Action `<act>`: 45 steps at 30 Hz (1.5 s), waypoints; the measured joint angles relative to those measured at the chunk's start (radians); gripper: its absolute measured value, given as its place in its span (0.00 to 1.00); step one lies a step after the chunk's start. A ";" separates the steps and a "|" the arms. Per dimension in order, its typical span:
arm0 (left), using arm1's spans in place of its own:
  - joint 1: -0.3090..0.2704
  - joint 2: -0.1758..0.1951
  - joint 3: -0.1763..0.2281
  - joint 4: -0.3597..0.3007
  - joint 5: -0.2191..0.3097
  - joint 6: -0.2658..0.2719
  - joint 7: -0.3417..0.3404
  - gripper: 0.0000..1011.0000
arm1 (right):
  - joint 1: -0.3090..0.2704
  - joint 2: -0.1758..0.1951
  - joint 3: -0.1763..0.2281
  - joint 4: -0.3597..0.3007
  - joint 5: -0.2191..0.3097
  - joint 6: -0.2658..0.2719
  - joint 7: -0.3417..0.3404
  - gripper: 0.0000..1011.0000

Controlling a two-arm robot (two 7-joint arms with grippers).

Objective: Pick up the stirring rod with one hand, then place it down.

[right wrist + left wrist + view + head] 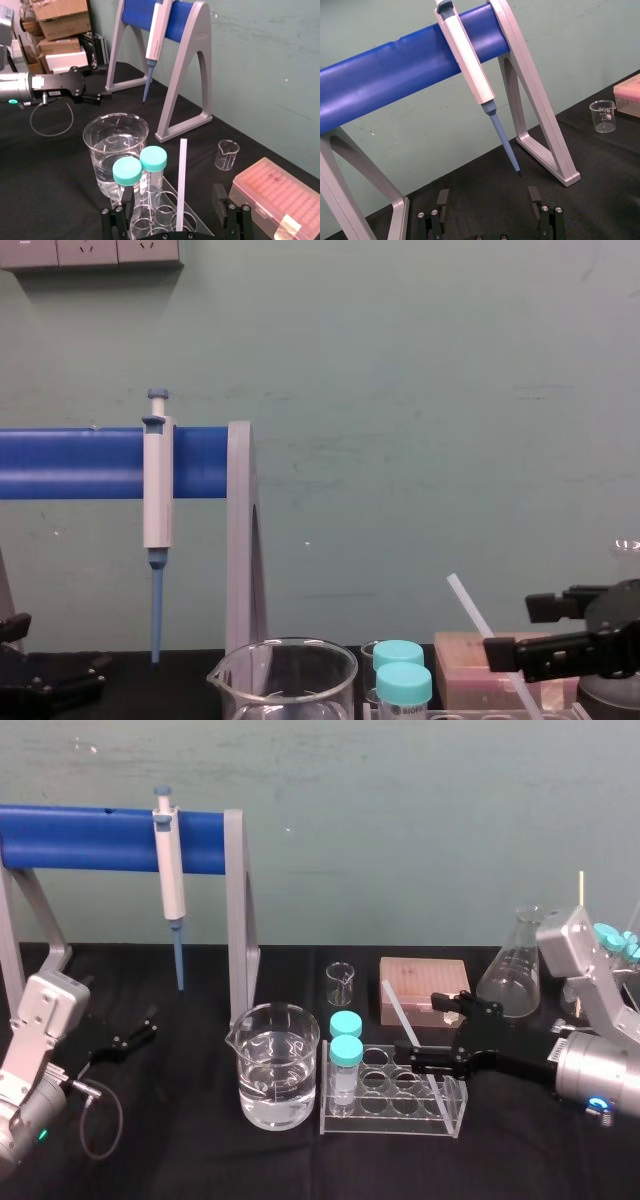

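The stirring rod (398, 1010) is a thin translucent white stick. It leans at a slant with its lower end in the clear tube rack (395, 1098); it also shows as the rod (180, 185) and the rod (480, 620). My right gripper (425, 1028) reaches in from the right and is open, one black finger on each side of the rod, neither touching it. From the wrist, the right gripper (172, 200) has the rod midway in its wide gap. My left gripper (140, 1025) rests open at the far left, shown as the left gripper (488, 196) facing the stand.
A beaker of water (277, 1065) stands left of the rack, which holds two teal-capped tubes (346, 1040). Behind are a small beaker (340, 982), a pink tip box (423, 988) and a conical flask (512, 970). The white-and-blue pipette (172, 870) hangs on the blue-barred stand (236, 910).
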State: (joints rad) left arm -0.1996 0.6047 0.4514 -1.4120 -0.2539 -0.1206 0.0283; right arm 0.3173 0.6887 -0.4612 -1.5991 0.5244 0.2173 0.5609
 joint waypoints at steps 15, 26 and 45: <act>0.000 0.000 0.000 0.000 0.000 0.000 0.000 0.99 | 0.046 -0.071 -0.038 0.037 -0.051 0.079 -0.068 0.99; 0.000 0.000 0.000 0.000 0.000 0.000 0.000 0.99 | 0.048 -0.101 -0.039 0.047 -0.077 0.100 -0.095 0.99; 0.000 0.000 0.000 0.000 0.000 0.000 0.000 0.99 | 0.046 -0.104 -0.037 0.047 -0.084 0.100 -0.103 0.84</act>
State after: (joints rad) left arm -0.1996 0.6047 0.4514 -1.4120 -0.2539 -0.1206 0.0283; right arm 0.3629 0.5849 -0.4982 -1.5521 0.4401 0.3168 0.4583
